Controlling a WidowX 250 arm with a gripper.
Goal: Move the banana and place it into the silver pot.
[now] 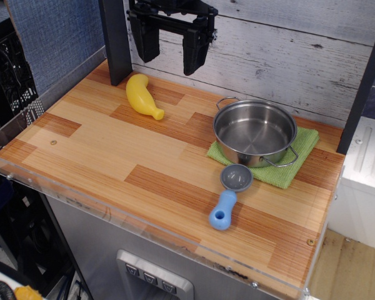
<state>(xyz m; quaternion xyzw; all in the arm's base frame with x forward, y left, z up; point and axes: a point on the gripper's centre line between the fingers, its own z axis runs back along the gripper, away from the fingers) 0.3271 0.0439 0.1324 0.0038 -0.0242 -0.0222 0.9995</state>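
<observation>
While nothing is picked up yet, this is how things lie, biggest first.

Bench: the wooden bench [112, 156] has stripes of light and dark wood, and all the things sit on it.

Green cloth: a green cloth [303, 145] lies flat near the right end, under the pot.

Silver pot: the silver pot [255, 132] sits on the cloth. It is shiny and round, with two thin wire handles. Nothing is inside it.

Gripper: the gripper [171, 45] hangs up high at the back, above the bench. Its two black jaws are apart, with a gap between them, and they hold nothing.

Banana: the banana [142, 95] lies on its side at the back left of the bench, below the gripper and well apart from the pot. Its thin stem end points toward the pot.

Scoop: a small grey scoop [229, 195] with a blue handle lies just in front of the cloth.

Step now: I think the reach for the banana is just starting.

Next move: the jaws need to go down over the fat middle of the banana and squeeze across it. It looks smooth, so it may slip.
</observation>
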